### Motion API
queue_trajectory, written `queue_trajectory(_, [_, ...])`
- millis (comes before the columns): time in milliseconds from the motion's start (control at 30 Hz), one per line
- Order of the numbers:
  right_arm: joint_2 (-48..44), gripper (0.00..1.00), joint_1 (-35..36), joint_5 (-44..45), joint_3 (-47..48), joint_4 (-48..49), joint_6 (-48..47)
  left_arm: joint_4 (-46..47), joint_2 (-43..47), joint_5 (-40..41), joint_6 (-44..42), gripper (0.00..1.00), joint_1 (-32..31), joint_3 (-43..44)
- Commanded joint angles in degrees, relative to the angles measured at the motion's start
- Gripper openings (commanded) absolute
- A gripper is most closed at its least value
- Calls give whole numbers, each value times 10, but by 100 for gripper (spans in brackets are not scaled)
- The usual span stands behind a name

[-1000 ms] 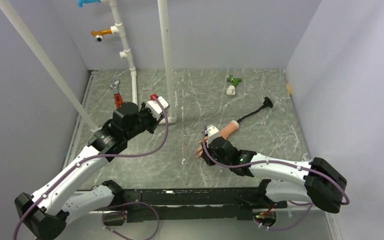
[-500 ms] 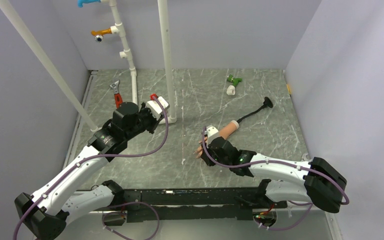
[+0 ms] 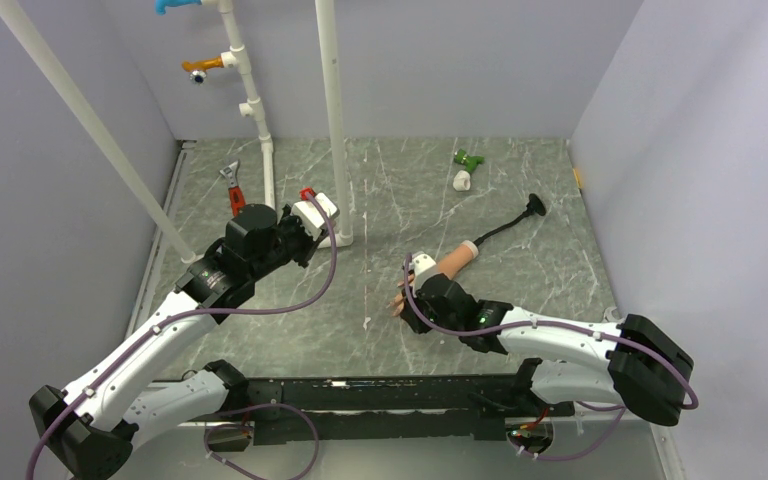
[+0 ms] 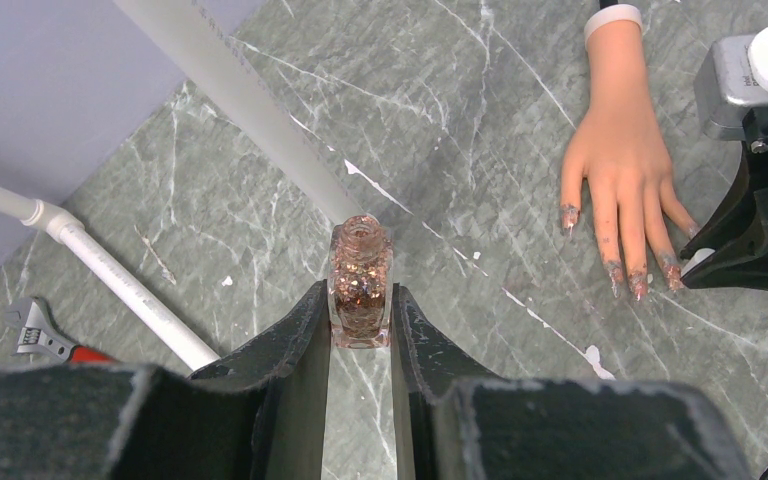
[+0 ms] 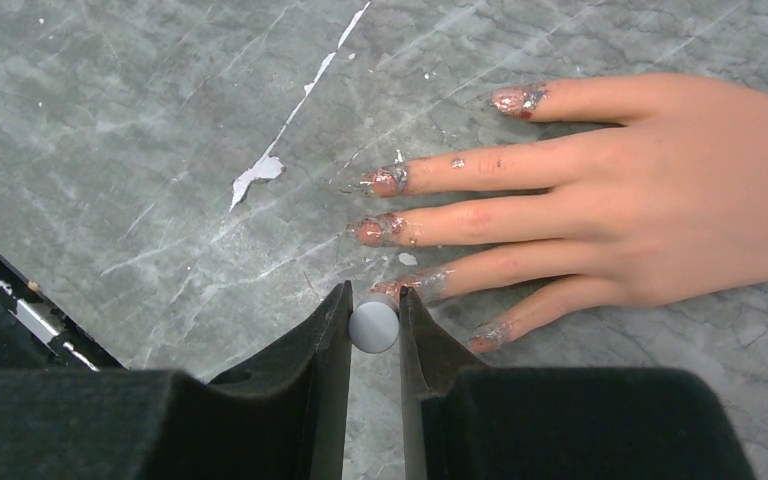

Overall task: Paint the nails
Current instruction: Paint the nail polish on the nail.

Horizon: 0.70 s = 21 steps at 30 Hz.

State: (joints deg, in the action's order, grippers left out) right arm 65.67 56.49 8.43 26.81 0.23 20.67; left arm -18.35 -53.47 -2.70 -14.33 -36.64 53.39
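Both clamped! Left gripper (image 4: 360, 305) squeezes a small uncapped glass bottle of pink glitter (image 4: 360, 275); right gripper (image 5: 374, 308) pinches a round grey cap (image 5: 374, 326) just beside the smeared nails (image 5: 385, 182) of the peach mannequin hand (image 5: 680, 200), flat on the grey marbled table (image 5: 110, 120).

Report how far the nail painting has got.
Done: glitter polish, smeared, shows on all five of the nails of the mannequin hand. In hand: right claw grips the grey cap, likely the brush's, at one fingertip; left claw holds the open bottle. Left: probably touch-ups, then recapping.
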Motion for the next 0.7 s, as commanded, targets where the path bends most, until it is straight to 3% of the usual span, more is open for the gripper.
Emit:
queue_trajectory(0, [-11,0,4,-9,-7,28,4,17,3,3,-8,0,-3,21])
queue_trajectory(467, [-86,0,4,-17,-9,25,13,17,3,3,-7,0,-3,21])
queue_trajectory(667, [-69,0,4,44,11,-14,14,17,1,5,-8,0,-4,21])
